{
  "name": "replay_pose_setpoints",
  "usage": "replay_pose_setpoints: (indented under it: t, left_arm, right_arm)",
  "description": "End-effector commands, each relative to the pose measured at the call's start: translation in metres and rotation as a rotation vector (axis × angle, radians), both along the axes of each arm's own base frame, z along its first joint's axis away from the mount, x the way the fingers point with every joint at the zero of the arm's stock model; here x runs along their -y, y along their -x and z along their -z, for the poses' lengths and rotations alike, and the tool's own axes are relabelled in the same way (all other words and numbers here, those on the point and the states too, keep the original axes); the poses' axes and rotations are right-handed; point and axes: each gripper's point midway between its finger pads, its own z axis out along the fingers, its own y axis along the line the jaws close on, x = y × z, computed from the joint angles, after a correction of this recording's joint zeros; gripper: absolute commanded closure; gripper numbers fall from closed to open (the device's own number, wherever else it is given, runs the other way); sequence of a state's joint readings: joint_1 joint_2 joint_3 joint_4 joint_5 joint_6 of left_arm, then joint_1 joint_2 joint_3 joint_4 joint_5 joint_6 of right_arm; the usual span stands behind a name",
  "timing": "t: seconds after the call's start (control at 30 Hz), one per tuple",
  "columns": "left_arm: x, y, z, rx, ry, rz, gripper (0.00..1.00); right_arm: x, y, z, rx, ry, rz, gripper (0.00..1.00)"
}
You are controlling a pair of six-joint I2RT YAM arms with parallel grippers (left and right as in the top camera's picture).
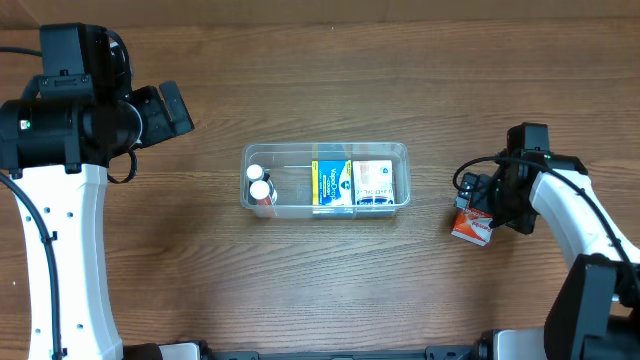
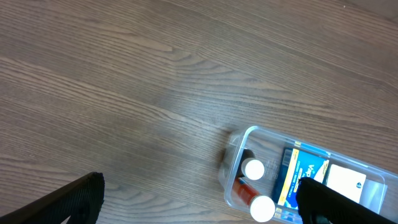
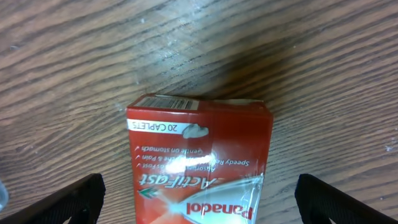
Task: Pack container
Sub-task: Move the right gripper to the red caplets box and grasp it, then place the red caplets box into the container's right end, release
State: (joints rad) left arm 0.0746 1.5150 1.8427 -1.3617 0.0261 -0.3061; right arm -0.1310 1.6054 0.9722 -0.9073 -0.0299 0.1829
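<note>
Straddling the red cardboard caplet box (image 3: 199, 155), the right end effector (image 3: 199, 202) is held spread, nothing pinched. The clear rectangular plastic container (image 1: 300, 147) is set centrally on the wooden bench (image 1: 320, 290), part-filled. Next, a closing is probably called for.

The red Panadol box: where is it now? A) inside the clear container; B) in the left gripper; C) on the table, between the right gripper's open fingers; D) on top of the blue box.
C: the red Panadol box lies on the table apart from the container, with the right gripper spread open on both sides of it.
</note>
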Motion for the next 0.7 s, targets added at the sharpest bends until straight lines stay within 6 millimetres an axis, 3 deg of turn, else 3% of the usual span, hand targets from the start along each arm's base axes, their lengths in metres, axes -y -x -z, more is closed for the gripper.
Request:
replay_pose_setpoints:
  t: [0.0,0.13,0.33,0.5,0.67]
  left_arm:
    - [-0.003,-0.002,-0.004,0.013,-0.019,0.010,0.00]
    - [-0.003,-0.002,-0.004,0.013,-0.019,0.010,0.00]
    - [-0.003,-0.002,-0.004,0.013,-0.019,0.010,0.00]
    - [-0.003,-0.001,-0.004,0.011,-0.019,0.010,0.00]
    - [-0.003,-0.001,-0.003,0.009,-0.018,0.010,0.00]
  right_arm:
    - [-0.002,0.006,0.019,-0.062,-0.018,0.001,0.00]
    - [-0.003,0.010,0.034,-0.112,-0.032,0.001,0.00]
    - [-0.009,0.010,0.035,-0.114,-0.063,0.000,0.01]
    - [-0.009,0.010,0.035,-0.114,-0.066,0.000,0.27]
    - [-0.009,0.009,0.035,-0.112,-0.066,0.000,0.27]
